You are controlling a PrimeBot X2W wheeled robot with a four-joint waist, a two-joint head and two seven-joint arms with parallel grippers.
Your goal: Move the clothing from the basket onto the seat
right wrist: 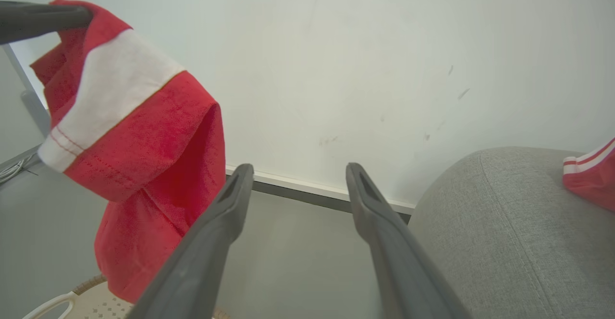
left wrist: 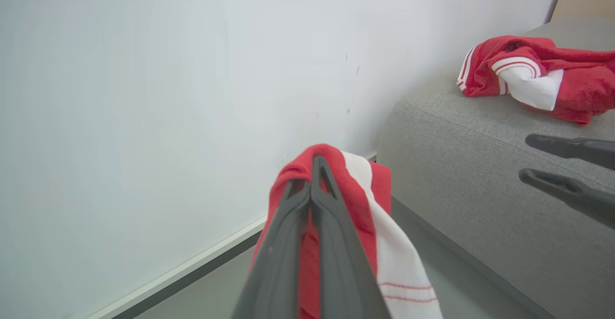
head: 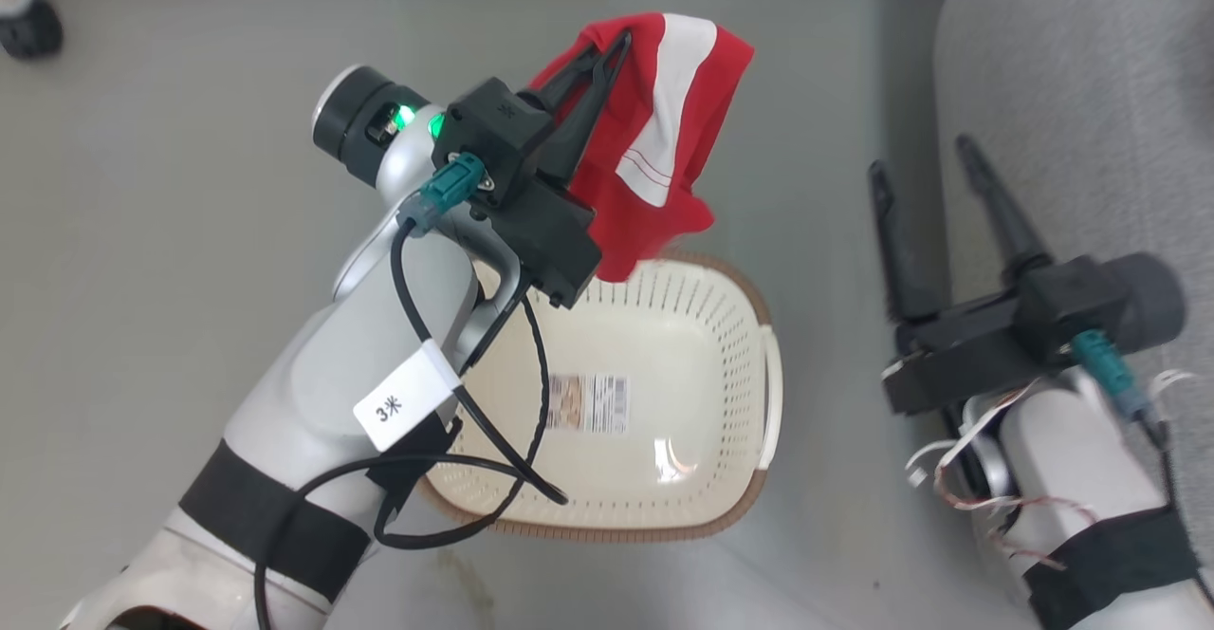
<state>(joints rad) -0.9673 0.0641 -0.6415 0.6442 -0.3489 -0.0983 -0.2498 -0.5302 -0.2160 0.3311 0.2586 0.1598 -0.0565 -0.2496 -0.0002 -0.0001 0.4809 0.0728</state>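
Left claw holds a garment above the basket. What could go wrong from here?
The left claw pinches the red garment only near its tips, so it might slip and drop into the basket. The open right claw hangs at the seat edge, where dangling cloth may snag.

head view looks down on the basket [head: 683, 326], both wrist views face the wall [left wrist: 144, 93], sharing the seat [left wrist: 456, 165].
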